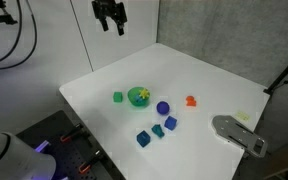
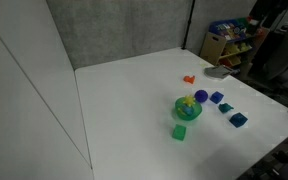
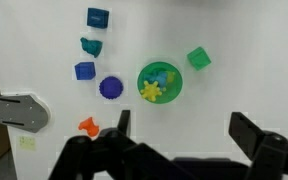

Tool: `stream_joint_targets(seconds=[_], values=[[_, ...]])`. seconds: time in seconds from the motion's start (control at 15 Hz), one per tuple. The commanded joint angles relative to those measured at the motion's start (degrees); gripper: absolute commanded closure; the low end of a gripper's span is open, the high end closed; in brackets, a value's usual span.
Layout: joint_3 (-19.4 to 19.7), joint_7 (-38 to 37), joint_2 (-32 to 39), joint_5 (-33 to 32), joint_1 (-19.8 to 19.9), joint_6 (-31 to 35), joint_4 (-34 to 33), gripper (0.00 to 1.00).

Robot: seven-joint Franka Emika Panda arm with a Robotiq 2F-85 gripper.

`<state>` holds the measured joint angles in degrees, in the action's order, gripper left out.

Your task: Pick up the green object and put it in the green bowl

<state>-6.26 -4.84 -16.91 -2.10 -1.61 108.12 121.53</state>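
The green object, a small dark teal toy point(image 3: 90, 46), lies on the white table between two blue cubes point(image 3: 98, 17) point(image 3: 84, 71). It shows in both exterior views point(image 1: 157, 130) point(image 2: 225, 108). The green bowl point(image 3: 176, 92) stands mid-table with a yellow star-shaped toy point(image 3: 151, 91) inside, and shows in both exterior views point(image 1: 146, 92) point(image 2: 179, 110). My gripper point(image 3: 182, 135) is open and empty, high above the table in an exterior view point(image 1: 109, 15), well clear of the teal toy and the bowl.
A light-green cube point(image 3: 198, 59) sits beside the bowl. A blue round piece point(image 3: 111, 88) and a small orange piece point(image 3: 87, 126) lie nearby. A grey flat object point(image 3: 19, 111) lies near the table edge. A grey wall backs the table.
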Motion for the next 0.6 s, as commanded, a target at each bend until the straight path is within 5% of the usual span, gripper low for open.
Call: stream_joint_targets(seconds=[0.0, 0.53], values=[[1.8, -0.8, 3.5, 1.5, 0.1, 1.8, -2.2, 0.0], [6.8, -1.6, 9.8, 6.8, 2.6, 9.5, -1.6, 0.0]])
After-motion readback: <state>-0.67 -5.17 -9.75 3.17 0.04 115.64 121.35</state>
